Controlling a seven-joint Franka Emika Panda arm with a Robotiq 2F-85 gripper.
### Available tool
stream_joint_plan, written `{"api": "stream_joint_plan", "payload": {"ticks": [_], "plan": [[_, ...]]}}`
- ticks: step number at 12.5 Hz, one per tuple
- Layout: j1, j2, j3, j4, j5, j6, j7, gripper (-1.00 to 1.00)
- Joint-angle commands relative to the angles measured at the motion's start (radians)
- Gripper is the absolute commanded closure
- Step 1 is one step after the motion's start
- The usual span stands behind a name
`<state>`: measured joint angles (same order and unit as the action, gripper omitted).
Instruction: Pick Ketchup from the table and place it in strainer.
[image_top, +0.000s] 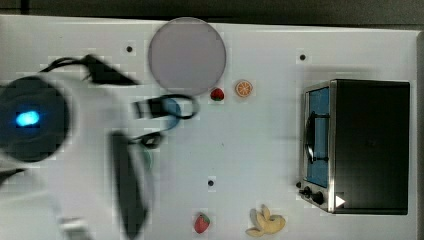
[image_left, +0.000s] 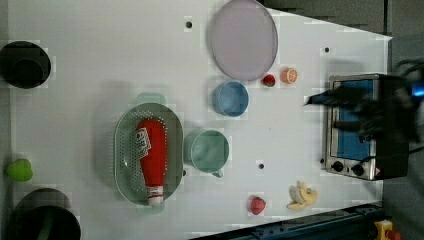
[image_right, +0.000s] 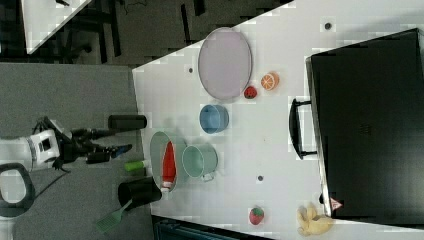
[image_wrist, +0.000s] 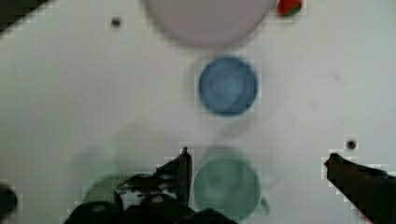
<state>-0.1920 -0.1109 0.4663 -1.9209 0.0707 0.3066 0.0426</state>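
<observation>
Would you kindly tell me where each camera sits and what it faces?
Top view: overhead, straight down on the table; the blurred arm covers its left.
Left view: high, looking down on the Ketchup lying in the strainer.
Right view: high and oblique; the arm's pincer hangs high above the table.
Wrist view: down past the open pincer at the blue bowl.
Shared: left and right views both show the toaster oven.
</observation>
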Motion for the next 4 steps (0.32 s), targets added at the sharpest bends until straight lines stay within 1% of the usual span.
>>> {"api": "stream_joint_plan", "payload": {"ticks": [1,4], "plan": [[-0.051,-0.029,-0.163,0.0,0.012,-0.077,-0.104,-1.0],[-0.052,-0.053,-0.298,0.001,0.004,-0.075,-0.104,-1.0]]}}
